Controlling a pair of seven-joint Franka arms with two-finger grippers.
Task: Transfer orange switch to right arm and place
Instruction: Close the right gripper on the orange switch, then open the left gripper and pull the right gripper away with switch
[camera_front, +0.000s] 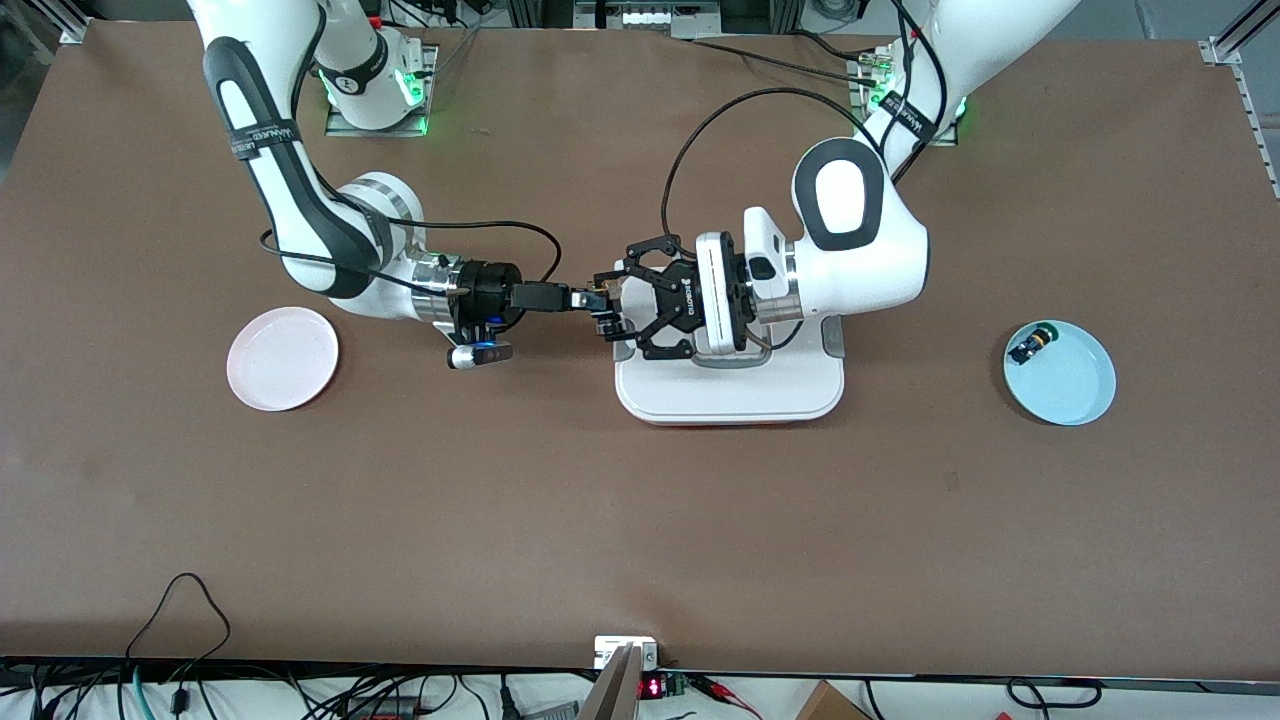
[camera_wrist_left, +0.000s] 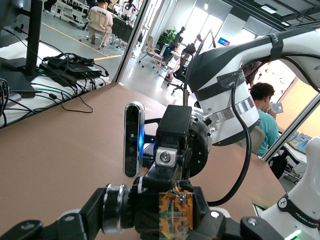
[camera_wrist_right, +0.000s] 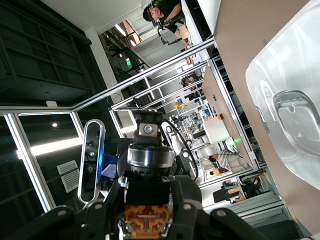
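The orange switch (camera_front: 602, 291) is held in the air between the two grippers, just off the white tray's edge toward the right arm's end. My left gripper (camera_front: 612, 303), with its black linkage fingers, is opening to let go of it. The switch's orange-brown face shows between the fingers in the left wrist view (camera_wrist_left: 175, 215). My right gripper (camera_front: 588, 299), slim and black with a blue light below its wrist, meets it head-on and is shut on the switch, which shows in the right wrist view (camera_wrist_right: 148, 220).
A white tray (camera_front: 730, 395) lies under the left arm's wrist. A pink plate (camera_front: 282, 358) lies toward the right arm's end. A blue plate (camera_front: 1070, 385) toward the left arm's end holds a black part with a green-yellow cap (camera_front: 1030, 345).
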